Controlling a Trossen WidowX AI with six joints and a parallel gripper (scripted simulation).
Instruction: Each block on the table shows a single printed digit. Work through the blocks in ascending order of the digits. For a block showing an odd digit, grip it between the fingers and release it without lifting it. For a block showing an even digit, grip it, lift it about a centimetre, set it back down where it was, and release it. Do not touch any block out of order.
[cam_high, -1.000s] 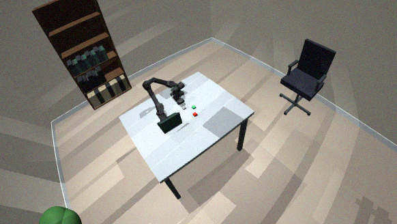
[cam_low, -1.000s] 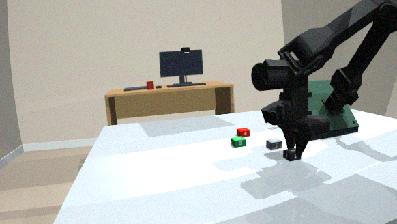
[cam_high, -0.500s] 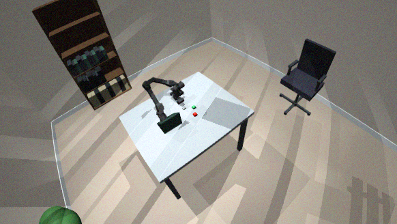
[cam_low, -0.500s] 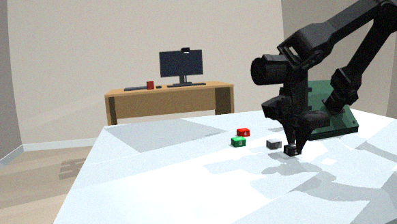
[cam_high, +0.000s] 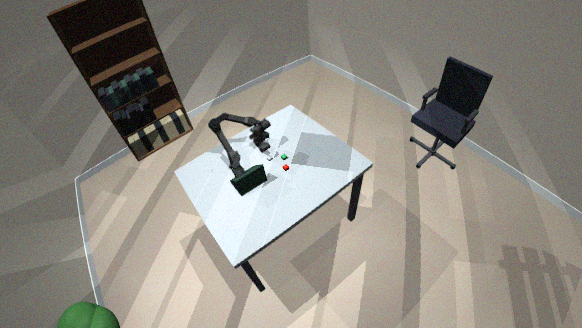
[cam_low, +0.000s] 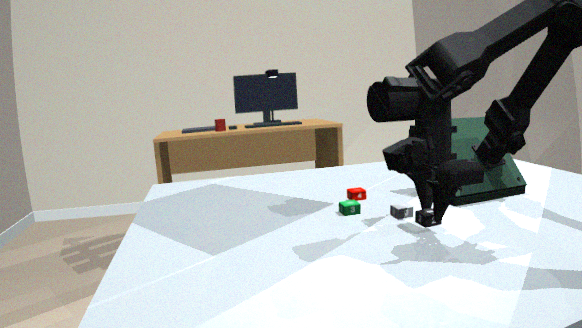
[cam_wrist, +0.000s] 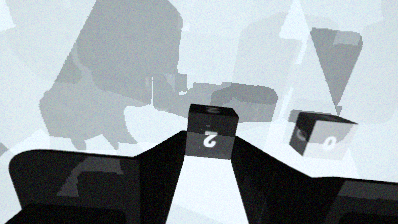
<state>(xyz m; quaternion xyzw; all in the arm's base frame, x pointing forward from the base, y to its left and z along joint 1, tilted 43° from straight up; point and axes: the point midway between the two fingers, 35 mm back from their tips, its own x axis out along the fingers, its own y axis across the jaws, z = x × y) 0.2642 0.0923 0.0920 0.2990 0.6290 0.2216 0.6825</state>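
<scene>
My gripper (cam_high: 264, 148) (cam_low: 433, 215) (cam_wrist: 208, 138) is shut on the black block (cam_low: 426, 218) (cam_wrist: 210, 125), which shows a white 2 in the wrist view. In the exterior view the block hangs a little above the table (cam_high: 220, 215) (cam_low: 260, 300), with a gap to its shadow. A grey block (cam_high: 270, 158) (cam_low: 401, 211) (cam_wrist: 327, 137) showing a 0 stands close beside it. A green block (cam_high: 284, 157) (cam_low: 349, 208) showing a 3 and a red block (cam_high: 286, 167) (cam_low: 356, 193) showing a 4 stand farther off. The black block cannot be made out in the top view.
A dark green slanted panel (cam_high: 249, 180) (cam_low: 472, 155) stands by the arm's base. Off the table are a bookshelf (cam_high: 120, 75), an office chair (cam_high: 440, 120) and a wooden desk (cam_low: 250, 150) with a monitor (cam_low: 265, 92). Shadows fall across the table.
</scene>
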